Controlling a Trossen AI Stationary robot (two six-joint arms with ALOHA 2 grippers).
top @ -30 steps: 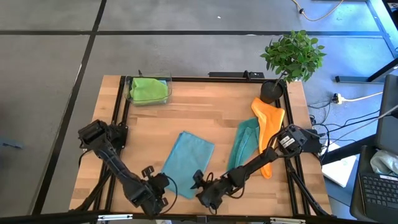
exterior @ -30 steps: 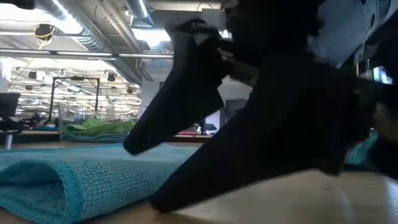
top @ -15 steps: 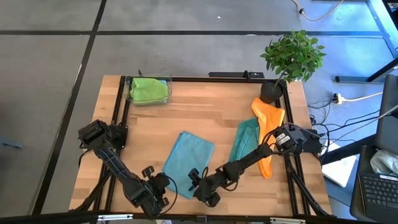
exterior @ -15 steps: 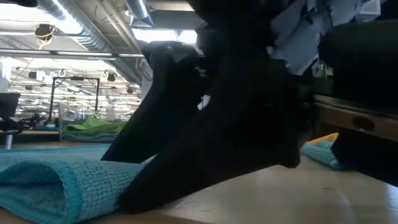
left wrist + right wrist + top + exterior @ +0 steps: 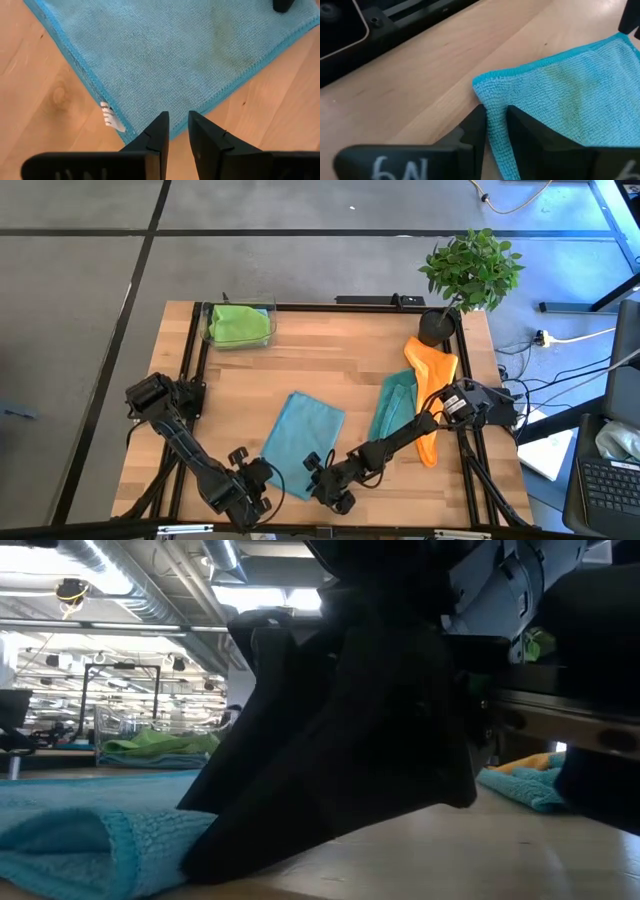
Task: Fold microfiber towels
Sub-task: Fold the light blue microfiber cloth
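A light blue towel [image 5: 300, 442] lies flat on the wooden table, near its front edge. My right gripper [image 5: 495, 117] is at the towel's near right corner and still closing on it; in the low view it is the dark mass [image 5: 300, 790] beside the towel's thick edge [image 5: 90, 840]. My left gripper [image 5: 178, 120] hovers over the towel's near left edge [image 5: 150, 135], its fingers a narrow gap apart with nothing between them. A teal towel [image 5: 395, 408] and an orange towel [image 5: 430, 380] lie at the right. A lime green towel [image 5: 240, 325] lies in a clear bin. My right gripper has the light blue towel's edge [image 5: 492, 107] between its two fingers, not yet pinched, just behind the corner [image 5: 481, 82]. The fingers come slanting down from the table's near right. The corner rests on the table and the cloth is slack; one layer or several, I cannot tell.
A potted plant [image 5: 470, 270] stands at the far right corner. The clear bin [image 5: 215, 338] stands at the far left. A black frame rail [image 5: 395, 35] runs along the table's near edge, close to my right gripper. Bare wood [image 5: 330, 370] lies in the middle.
My right gripper has moved toward the table's left and slightly down, onto the light blue towel's near right corner. Its fingers have closed in on the towel's edge. The towel itself lies where it was.
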